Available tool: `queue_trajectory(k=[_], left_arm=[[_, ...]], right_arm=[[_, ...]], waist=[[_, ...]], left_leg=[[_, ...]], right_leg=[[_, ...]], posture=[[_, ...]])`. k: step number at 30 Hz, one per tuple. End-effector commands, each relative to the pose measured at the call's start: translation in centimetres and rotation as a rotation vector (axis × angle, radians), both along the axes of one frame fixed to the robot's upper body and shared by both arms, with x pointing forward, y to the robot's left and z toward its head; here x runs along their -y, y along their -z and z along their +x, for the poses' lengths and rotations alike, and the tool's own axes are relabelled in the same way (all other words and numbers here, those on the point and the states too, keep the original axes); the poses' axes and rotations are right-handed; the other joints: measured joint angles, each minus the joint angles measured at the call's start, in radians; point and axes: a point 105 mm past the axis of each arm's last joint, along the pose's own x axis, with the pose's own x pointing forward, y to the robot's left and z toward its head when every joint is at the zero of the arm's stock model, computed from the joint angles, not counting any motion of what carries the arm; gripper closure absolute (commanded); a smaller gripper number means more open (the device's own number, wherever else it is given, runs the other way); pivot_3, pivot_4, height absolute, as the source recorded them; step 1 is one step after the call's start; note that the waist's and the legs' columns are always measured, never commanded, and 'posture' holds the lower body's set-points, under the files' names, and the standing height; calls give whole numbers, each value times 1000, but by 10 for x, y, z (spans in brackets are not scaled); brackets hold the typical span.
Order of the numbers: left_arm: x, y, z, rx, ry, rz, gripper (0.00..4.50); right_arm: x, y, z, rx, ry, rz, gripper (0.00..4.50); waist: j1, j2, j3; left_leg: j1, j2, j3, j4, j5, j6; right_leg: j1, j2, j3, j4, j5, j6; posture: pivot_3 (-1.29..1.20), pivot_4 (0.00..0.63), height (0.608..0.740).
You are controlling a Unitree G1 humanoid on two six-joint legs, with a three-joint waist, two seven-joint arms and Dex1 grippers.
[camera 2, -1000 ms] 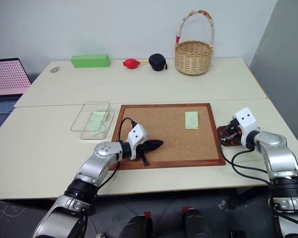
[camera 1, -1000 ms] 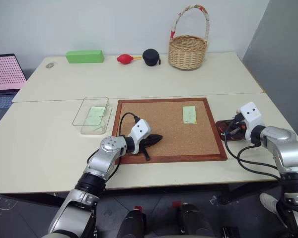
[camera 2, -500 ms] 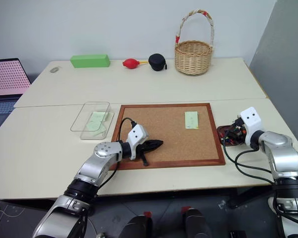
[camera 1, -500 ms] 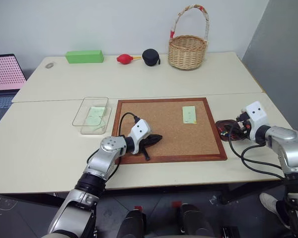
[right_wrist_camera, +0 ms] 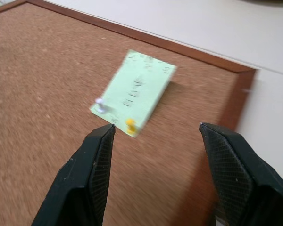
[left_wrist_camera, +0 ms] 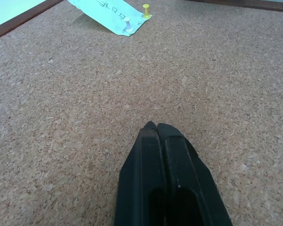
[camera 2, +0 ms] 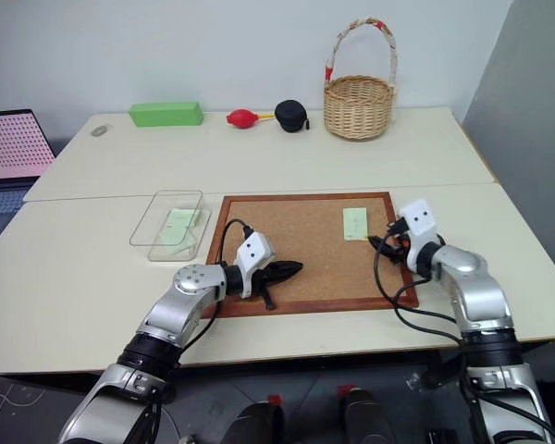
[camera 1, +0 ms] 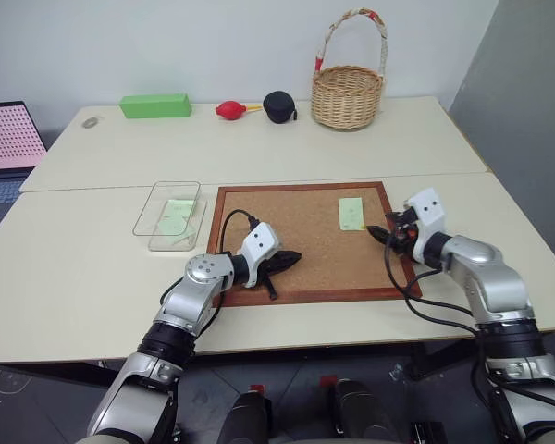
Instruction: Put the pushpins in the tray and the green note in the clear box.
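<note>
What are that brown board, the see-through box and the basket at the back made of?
The board looks like cork: a speckled, grainy matte face inside a reddish wood-look frame. The clear box seems to be glossy transparent plastic, since the table shows through its walls. The basket looks like woven wicker, with tan strands crossing.

Corkboard (right_wrist_camera: 47, 66): rough, matt granular cork in a smooth wood frame. Green note (right_wrist_camera: 134, 89): thin matt paper. Right gripper (right_wrist_camera: 155, 132) pads: textured black plastic.

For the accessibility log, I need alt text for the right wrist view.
The open right gripper points at a pale green note on a cork board, held by a yellow pushpin and a pale pushpin at its near edge. A cream table lies beyond the board's frame.
</note>
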Motion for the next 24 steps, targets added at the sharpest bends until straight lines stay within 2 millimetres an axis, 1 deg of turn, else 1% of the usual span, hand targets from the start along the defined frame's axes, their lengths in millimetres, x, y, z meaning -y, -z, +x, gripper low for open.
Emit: queue_trajectory(k=[1,6,8,9,13,19,20,22,24], left_arm=[[-21,41,-8,-126,-63,124,4500],[-24,41,-9,-125,-73,127,4500],[-25,41,-9,-126,-75,126,4500],[-25,41,-9,-126,-76,126,4500],[-24,41,-9,-126,-76,126,4500],[-26,41,-8,-126,-80,127,4500],[-27,41,-8,-126,-81,128,4500],[-27,41,-9,-128,-81,129,4500],[-27,42,-9,-130,-82,131,4500]], right_arm=[[-9,-14,11,76,-20,-12,1475],[-12,-5,20,70,11,-10,1475],[-15,-1,20,64,5,-10,1838],[-16,0,20,61,3,-12,1911],[-18,6,22,54,5,-12,2845],[-19,7,23,49,7,-6,3924],[-19,7,22,48,4,-6,4183],[-20,6,21,50,-5,0,4469],[-21,2,18,55,-18,9,4469]], waist=[[0,0,0],[-1,0,0],[-2,0,0],[-2,0,0],[-3,0,0],[-4,0,0],[-4,0,0],[-4,0,0],[-4,0,0]], left_leg=[[0,0,0,0,0,0],[0,0,0,-1,0,0],[0,0,0,0,0,0],[0,0,0,-1,0,0],[0,0,0,-1,0,0],[0,0,0,-1,0,0],[0,0,0,-1,0,0],[0,0,0,-1,0,0],[0,0,0,-1,0,0]], right_leg=[[0,0,0,0,0,0],[0,0,0,0,0,0],[0,0,0,0,0,0],[0,0,0,0,0,0],[0,0,0,0,0,0],[0,0,0,0,0,0],[0,0,0,0,0,0],[0,0,0,0,0,0],[0,0,0,0,0,0]], posture=[[0,150,740],[0,150,740],[0,150,740],[0,150,740],[0,150,740],[0,150,740],[0,150,740],[0,150,740],[0,150,740]])
